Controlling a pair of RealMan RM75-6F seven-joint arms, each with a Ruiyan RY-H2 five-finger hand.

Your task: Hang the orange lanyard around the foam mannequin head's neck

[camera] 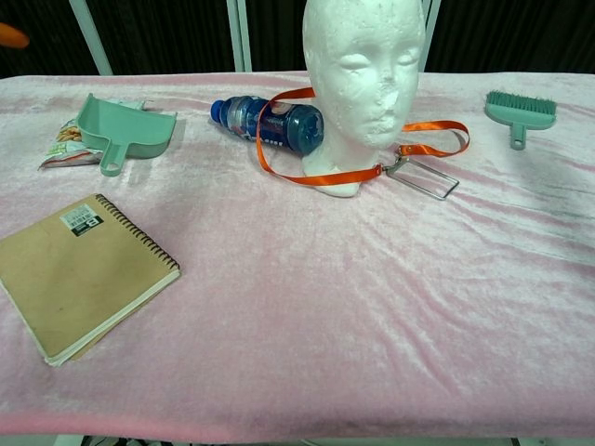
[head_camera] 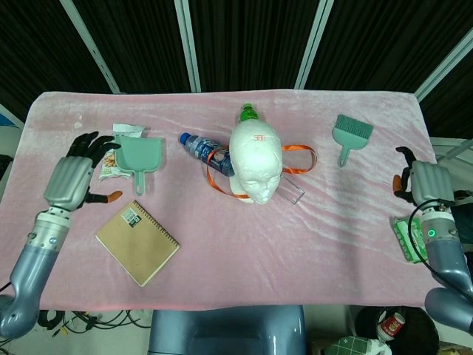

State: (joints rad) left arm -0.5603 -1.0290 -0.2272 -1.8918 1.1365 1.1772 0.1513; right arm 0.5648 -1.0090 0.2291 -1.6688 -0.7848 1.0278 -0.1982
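1. The desk (head_camera: 222, 259) was covered with a pink cloth, and all the things lay on it.
2. The left hand (head_camera: 70, 180) was near the left edge of the desk, with the fingers apart and holding nothing; I judged it was well apart from the work.
3. The right hand (head_camera: 426, 183) was at the right edge, also holding nothing. Its fingers looked a little curled but apart.
4. The foam head (camera: 364, 70) stood upright in the middle of the desk.
5. A notebook (camera: 74, 274) lay at the front left, and a green dustpan (camera: 125, 130) was behind it, partly on a snack bag (camera: 63, 144).
6. A blue bottle (camera: 270, 124) lay on its side, touching the left of the foam head.
7. A small green brush (camera: 519, 110) lay at the far right.
8. The orange lanyard (camera: 321, 175) went around the base of the foam head. On the left its loop passed over the bottle too, and the clear badge holder (camera: 428, 178) lay at the front right.
9. The task seemed nearly finished. To do it well, I think a hand should lift the strap off the bottle slowly, without pushing the light head over.
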